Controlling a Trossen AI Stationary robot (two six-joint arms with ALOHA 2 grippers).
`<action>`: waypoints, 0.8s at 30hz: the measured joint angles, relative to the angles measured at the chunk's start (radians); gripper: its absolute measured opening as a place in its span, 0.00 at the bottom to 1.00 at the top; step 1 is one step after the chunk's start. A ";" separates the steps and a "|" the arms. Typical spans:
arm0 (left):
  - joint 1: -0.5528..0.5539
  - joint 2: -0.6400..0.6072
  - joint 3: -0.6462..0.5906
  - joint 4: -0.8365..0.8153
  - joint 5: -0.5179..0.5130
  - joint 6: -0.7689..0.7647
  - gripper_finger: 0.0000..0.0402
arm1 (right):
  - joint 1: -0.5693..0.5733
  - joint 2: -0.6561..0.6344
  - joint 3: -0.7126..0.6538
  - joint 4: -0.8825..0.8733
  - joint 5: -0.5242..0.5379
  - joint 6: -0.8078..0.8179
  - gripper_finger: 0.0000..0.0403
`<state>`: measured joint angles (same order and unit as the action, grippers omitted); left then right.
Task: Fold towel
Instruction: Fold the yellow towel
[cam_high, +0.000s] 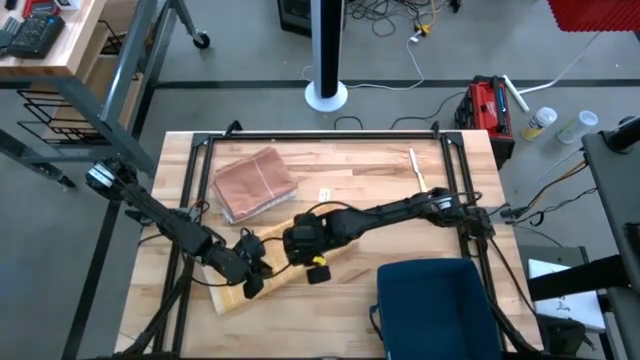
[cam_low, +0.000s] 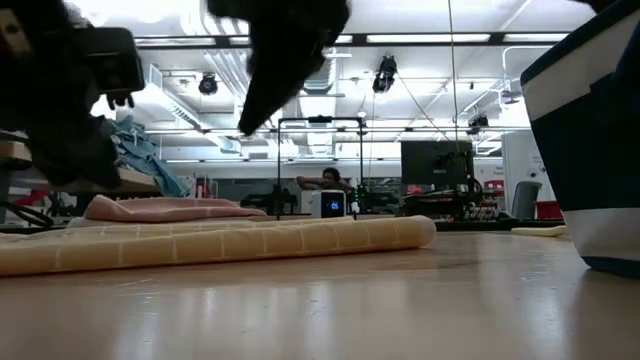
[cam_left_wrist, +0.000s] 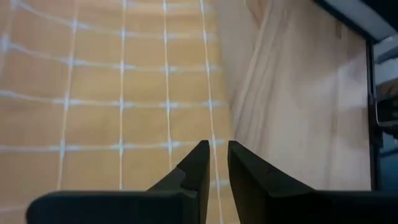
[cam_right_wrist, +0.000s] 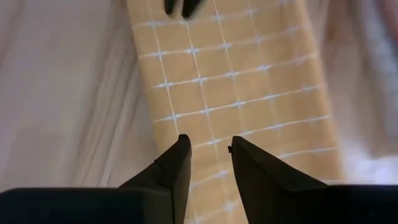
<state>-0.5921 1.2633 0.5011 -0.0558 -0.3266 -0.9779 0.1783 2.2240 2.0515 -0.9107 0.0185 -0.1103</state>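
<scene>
- Lies as a long narrow strip: yellow towel (cam_high: 232, 298), slanted across the near-left part of the wooden table (cam_high: 400, 240), with bare wood between it and the table's near edge.
- Shows, in the low view, as a low soft roll with a rounded end (cam_low: 220, 243); woven, mustard-coloured, crossed by a pale grid of thin lines (cam_left_wrist: 93, 93).
- Hovers over the yellow towel's middle: left gripper (cam_left_wrist: 214, 155), fingers parted by only a slim gap and clasping nothing.
- Hangs just beside it, over the towel's far end: right gripper (cam_right_wrist: 208, 144), fingers spread a little wider, released, with the gridded cloth visible between them.
- Leaves bare planks open on the towel's right, up to a dark blue bin (cam_high: 430, 305) near it, a tall soft-sided block with a pale band in the low view.
- Sits just beyond the yellow towel, apart from it: a pink towel (cam_high: 255, 183), folded into a flat rectangle.
- Rests well beyond the yellow towel, toward the far right: a thin pale stick (cam_high: 417, 168).
- Borders the tabletop: a black metal frame (cam_high: 320, 137).
- Stretches behind the towel in the low view: a workshop with ceiling lights, screens and a seated person (cam_low: 330, 181).
- Stands on the grey floor well beyond the towel: a white pole base (cam_high: 326, 96) and a red toolbox (cam_high: 487, 108).
</scene>
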 joint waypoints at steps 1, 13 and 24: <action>0.004 0.000 0.007 -0.003 -0.006 0.001 0.12 | 0.000 -0.023 -0.009 0.000 0.000 -0.024 0.28; 0.051 0.000 0.068 -0.011 -0.273 0.123 0.10 | -0.048 -0.305 -0.410 0.389 -0.313 -0.043 0.26; 0.055 0.017 0.055 0.115 -0.319 0.164 0.11 | -0.114 -0.418 -0.715 0.514 -0.200 0.188 0.21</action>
<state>-0.5367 1.2806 0.5556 0.0596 -0.6460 -0.8139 0.0647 1.8057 1.3361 -0.3965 -0.1820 0.0773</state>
